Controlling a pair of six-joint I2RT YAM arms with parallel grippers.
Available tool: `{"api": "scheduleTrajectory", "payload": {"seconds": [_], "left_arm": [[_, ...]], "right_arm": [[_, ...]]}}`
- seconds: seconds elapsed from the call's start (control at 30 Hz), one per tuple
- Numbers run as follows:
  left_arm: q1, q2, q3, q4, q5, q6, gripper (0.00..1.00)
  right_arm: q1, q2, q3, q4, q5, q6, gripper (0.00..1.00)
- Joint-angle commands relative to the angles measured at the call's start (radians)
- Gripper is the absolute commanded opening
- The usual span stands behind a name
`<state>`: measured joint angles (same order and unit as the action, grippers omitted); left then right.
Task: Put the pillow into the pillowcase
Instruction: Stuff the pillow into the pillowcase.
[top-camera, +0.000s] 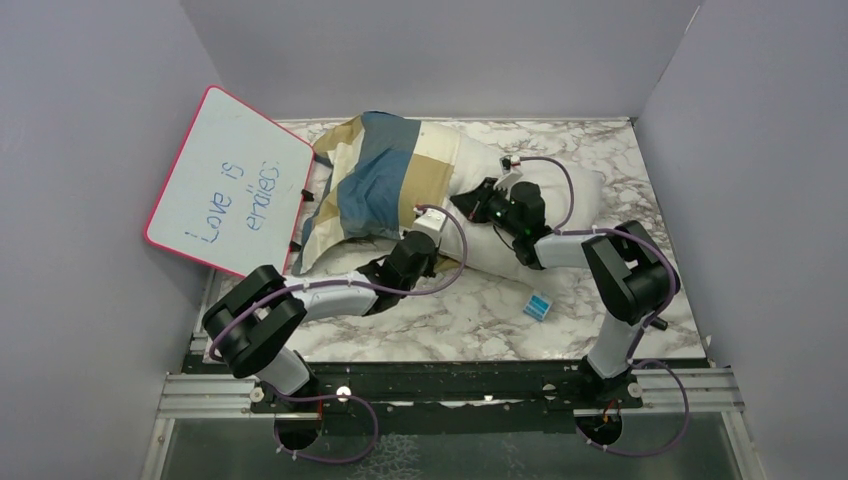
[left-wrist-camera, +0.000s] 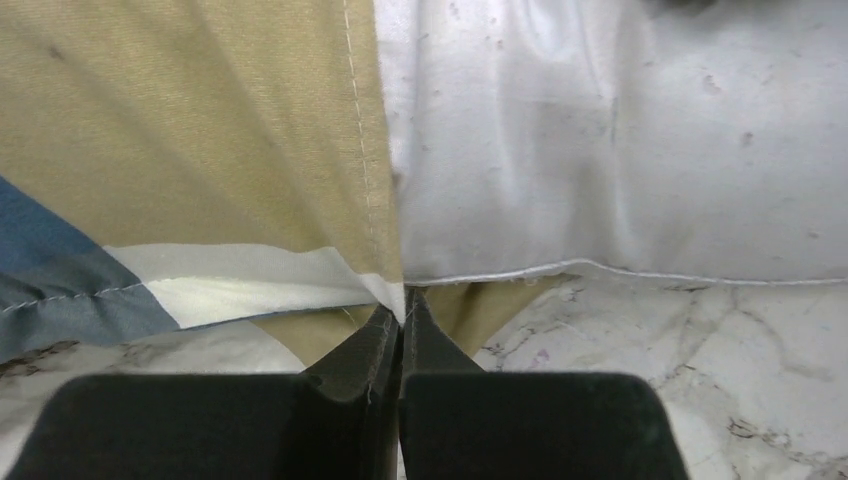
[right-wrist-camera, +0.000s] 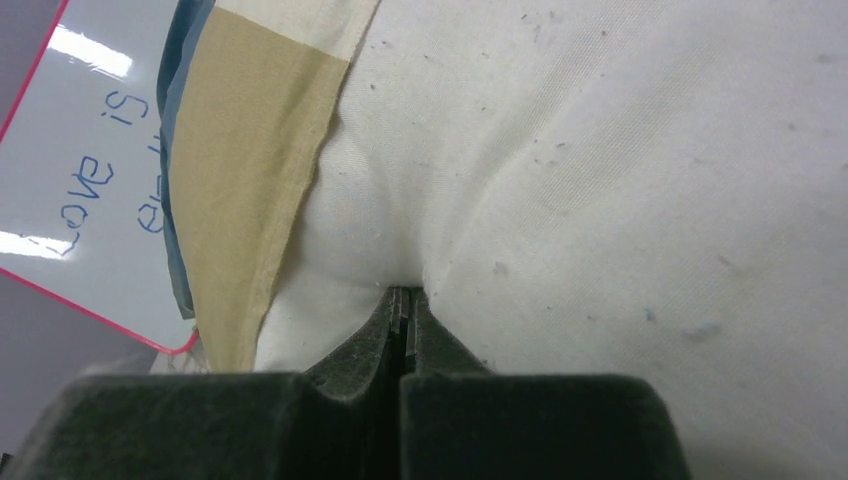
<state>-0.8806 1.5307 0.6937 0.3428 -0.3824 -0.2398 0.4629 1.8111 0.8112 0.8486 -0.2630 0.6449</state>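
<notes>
Two arms reach out from the near edge of the marble table (top-camera: 450, 325). Nearest the bases lies a small blue-and-white object (top-camera: 538, 306), too small to identify and well apart from the cloth.

From above, only the left fingertips are masked by the wrist, so only the wrist view settles them. The left gripper (left-wrist-camera: 402, 303) has its jaws pressed together on the hem of the pillowcase (left-wrist-camera: 190, 140), at the near edge of its mouth, where tan and cream cloth run into the tips. The right gripper (right-wrist-camera: 404, 294) is likewise clamped tight, pinching a pucker of the pillow (right-wrist-camera: 620, 180) just right of the pillowcase's tan edge.

The pillow lies across the middle and far part of the table. Its right portion is exposed; its left portion is hidden inside the checked pillowcase, and how far in it reaches cannot be judged.

At far left, a pink-rimmed whiteboard (top-camera: 230, 180) stands tilted just beside the pillowcase. Contact cannot be confirmed, and its blue handwriting is only partly legible.
</notes>
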Motion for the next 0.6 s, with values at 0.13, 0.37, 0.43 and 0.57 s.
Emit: {"api": "scheduleTrajectory", "payload": {"seconds": [0.13,0.37,0.43,0.57], "left_arm": [[-0.055,0.024,-0.049,0.137,0.161,-0.079,0.00],[-0.058,0.066,-0.071,0.138,0.145,-0.120,0.03],[-0.058,-0.008,-0.062,0.102,0.123,-0.129,0.15],[-0.058,-0.147,0.005,-0.063,0.036,-0.133,0.43]], "right_arm": [[0.008,0.073,-0.039,-0.077,0.005,0.026,0.00],[0.010,0.075,-0.038,-0.081,-0.009,0.016,0.00],[0.008,0.031,-0.034,-0.121,-0.017,-0.002,0.00],[0.007,-0.114,0.007,-0.347,0.027,-0.062,0.08]]}}
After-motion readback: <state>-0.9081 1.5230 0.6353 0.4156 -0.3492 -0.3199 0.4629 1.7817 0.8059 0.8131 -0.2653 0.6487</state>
